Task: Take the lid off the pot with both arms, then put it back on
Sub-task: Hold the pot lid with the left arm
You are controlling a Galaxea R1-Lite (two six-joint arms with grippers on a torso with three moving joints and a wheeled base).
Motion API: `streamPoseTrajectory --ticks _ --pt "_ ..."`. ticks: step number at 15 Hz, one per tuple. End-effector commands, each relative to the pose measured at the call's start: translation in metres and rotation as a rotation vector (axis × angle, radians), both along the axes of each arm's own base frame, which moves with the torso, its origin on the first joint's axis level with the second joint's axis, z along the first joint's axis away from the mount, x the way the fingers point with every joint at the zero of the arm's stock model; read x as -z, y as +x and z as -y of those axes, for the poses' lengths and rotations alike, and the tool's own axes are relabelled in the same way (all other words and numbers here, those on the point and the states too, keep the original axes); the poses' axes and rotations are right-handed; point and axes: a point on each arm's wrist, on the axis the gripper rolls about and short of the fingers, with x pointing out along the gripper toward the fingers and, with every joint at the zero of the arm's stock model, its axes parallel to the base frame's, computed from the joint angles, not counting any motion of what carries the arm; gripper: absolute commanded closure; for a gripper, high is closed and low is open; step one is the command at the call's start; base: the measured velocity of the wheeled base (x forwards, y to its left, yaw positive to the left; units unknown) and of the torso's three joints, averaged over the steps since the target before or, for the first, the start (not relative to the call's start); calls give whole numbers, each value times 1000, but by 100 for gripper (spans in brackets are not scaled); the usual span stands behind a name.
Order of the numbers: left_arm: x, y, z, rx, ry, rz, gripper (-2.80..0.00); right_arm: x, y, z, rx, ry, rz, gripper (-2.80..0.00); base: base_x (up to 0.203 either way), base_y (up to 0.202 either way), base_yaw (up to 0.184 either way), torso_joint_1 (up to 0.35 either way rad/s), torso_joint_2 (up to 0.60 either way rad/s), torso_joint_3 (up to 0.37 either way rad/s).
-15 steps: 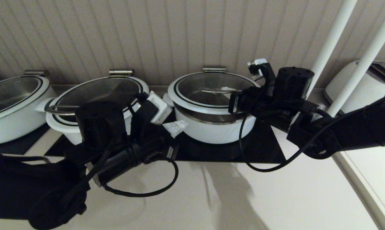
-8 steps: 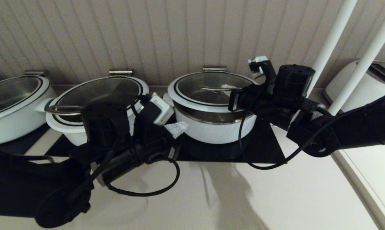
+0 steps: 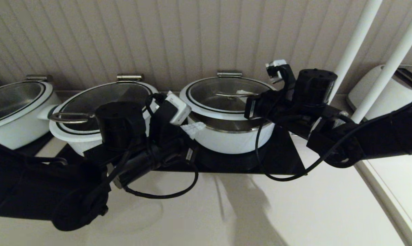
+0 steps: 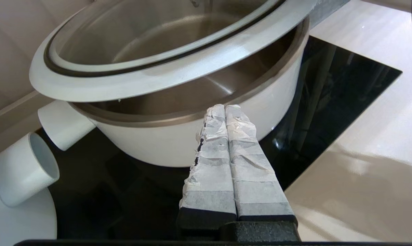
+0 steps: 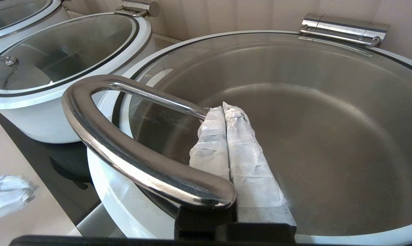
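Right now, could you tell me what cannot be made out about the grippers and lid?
Left wrist view: whether the left gripper touches the lid; its shut tips overlap the pot.
Right wrist view: whether the right gripper presses the loop handle, which covers the contact.
Head view: the pot's right side, behind the right arm.

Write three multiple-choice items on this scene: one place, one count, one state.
1. The right gripper's fingers sit: A in the lid's loop handle; B on the toaster; C on the counter.
2. White pots in the head view: A two; B three; C five.
3. The lid is: A flat shut; B raised at its front edge; C on the counter.
Key: A, the handle arches over them; B, three stand in a row; B, a gap shows above the pot.
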Motion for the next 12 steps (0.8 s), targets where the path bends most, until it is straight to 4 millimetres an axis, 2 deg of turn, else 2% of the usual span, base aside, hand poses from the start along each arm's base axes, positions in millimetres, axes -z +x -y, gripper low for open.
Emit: streamPoseTrajectory --ticks 1,9,12 --pt "1 1 1 1 -2 -1 0 -1 0 0 -2 4 7 0 0 0 0 0 0 0" --pt "6 5 3 -2 5 -13 0 -8 2 -1 -2 13 21 0 0 0 0 0 0 0" --pt "3 12 8 -3 -5 2 0 -9 1 -1 -2 14 21 0 0 0 0 0 0 0"
